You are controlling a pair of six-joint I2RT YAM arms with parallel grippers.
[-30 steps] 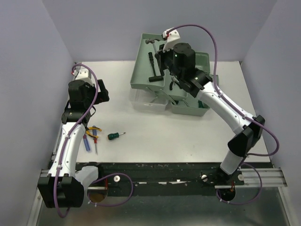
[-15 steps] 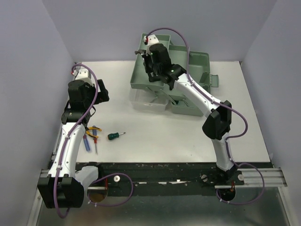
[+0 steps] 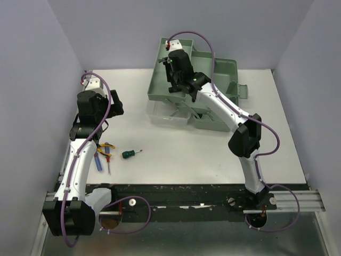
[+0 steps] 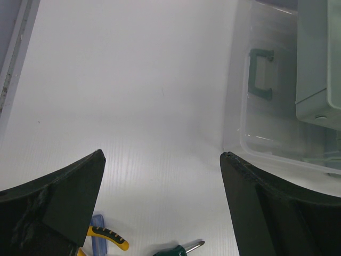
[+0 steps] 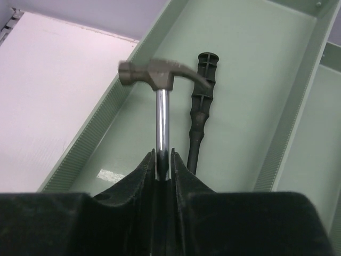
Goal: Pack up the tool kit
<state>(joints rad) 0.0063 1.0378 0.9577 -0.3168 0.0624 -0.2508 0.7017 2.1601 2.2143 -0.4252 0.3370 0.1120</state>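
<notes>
The sage-green toolbox [image 3: 224, 74] stands open at the back of the table, its left tray [image 3: 157, 80] swung out. My right gripper [image 3: 171, 63] hangs over that tray. In the right wrist view the hammer [image 5: 160, 74] has its steel shaft between my right gripper's [image 5: 162, 154] jaws, thin gaps show on both sides, and its head is blurred. A black-handled tool [image 5: 200, 114] lies in the tray [image 5: 250, 58] beside it. My left gripper [image 4: 162, 153] is wide open and holds nothing, above the table near the yellow-handled pliers [image 3: 106, 146] and green screwdriver [image 3: 129, 154].
The clear lid [image 3: 162, 113] with its green handle [image 4: 261, 80] lies in front of the toolbox. A blue screwdriver [image 3: 99, 161] and a red one [image 3: 108, 160] lie by the pliers [image 4: 109, 237]. Purple walls close in left, right and back.
The right arm moved down over the left tray with the hammer. Its jaws have since loosened round the shaft. The left arm has not moved.
</notes>
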